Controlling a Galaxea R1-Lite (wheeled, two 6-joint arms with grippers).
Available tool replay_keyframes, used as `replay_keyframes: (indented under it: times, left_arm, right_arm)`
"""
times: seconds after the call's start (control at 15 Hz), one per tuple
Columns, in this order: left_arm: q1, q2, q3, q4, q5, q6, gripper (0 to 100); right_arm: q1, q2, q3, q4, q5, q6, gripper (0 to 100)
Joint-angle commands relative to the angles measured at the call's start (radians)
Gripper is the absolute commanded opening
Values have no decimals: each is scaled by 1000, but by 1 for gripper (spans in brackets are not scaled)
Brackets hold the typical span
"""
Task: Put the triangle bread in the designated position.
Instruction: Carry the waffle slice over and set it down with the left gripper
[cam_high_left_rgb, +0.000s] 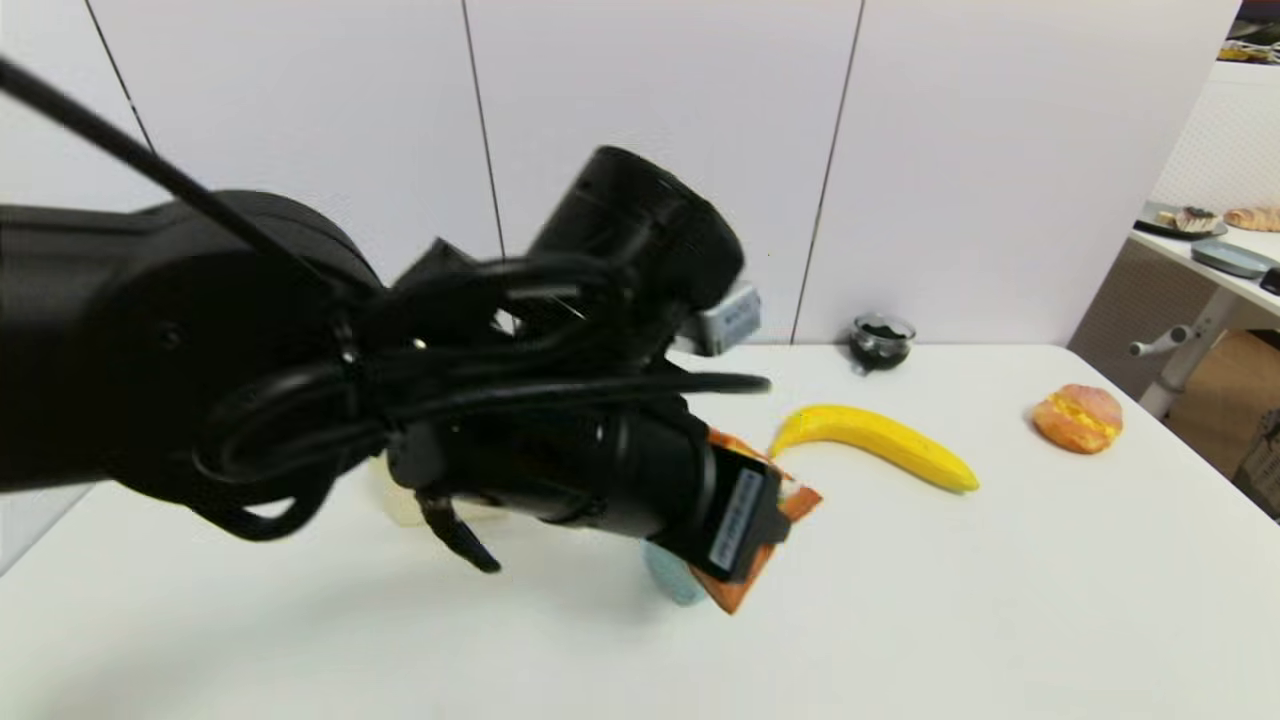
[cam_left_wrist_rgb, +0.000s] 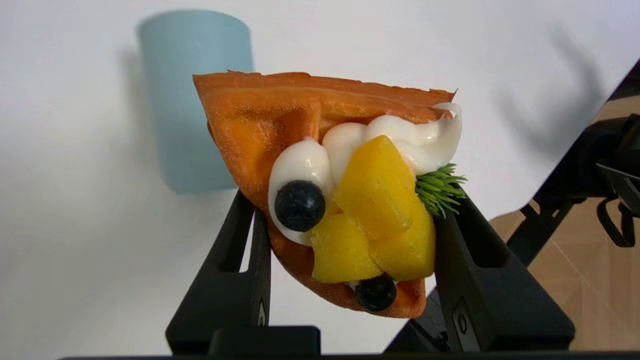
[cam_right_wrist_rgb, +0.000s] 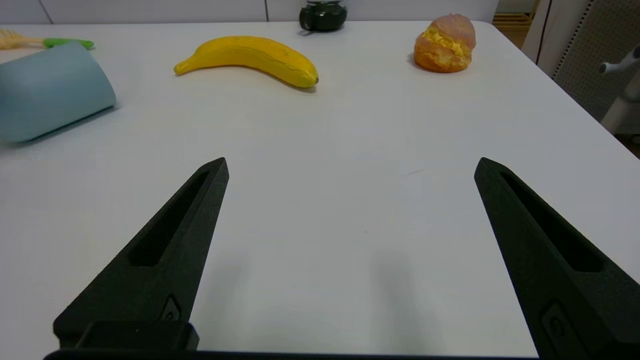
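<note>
Where waffle-ridged, the wedge-shaped triangle bread (cam_left_wrist_rgb: 280, 120) between the left tool's (cam_left_wrist_rgb: 350, 220) fingers.

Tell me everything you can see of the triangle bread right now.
The triangle bread is an orange-brown wedge with a waffle-like grid, topped with white cream, yellow fruit chunks, two dark berries and a green sprig. The left gripper is shut on it, one finger on each side, holding it up off the white table. In the head view only its orange edges show past the wrist, near the banana's stem end. It looks whole and undamaged. A pale blue cup lies on its side below it.
</note>
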Motion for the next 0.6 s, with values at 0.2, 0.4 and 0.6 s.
replay_keyframes:
  times: [0.2, 0.4, 0.6]
  left_arm:
    - [283, -187, 1, 3, -3, 222, 0]
    - [441, -247, 8, 3, -5, 300, 0]
    - [586, -285, 14, 4, -6, 370, 0]
  right_arm:
    - [0, 2, 2, 0, 0, -2, 100]
    - [0, 2, 2, 0, 0, 1, 100]
    - [0, 2, 2, -2, 0, -2, 100]
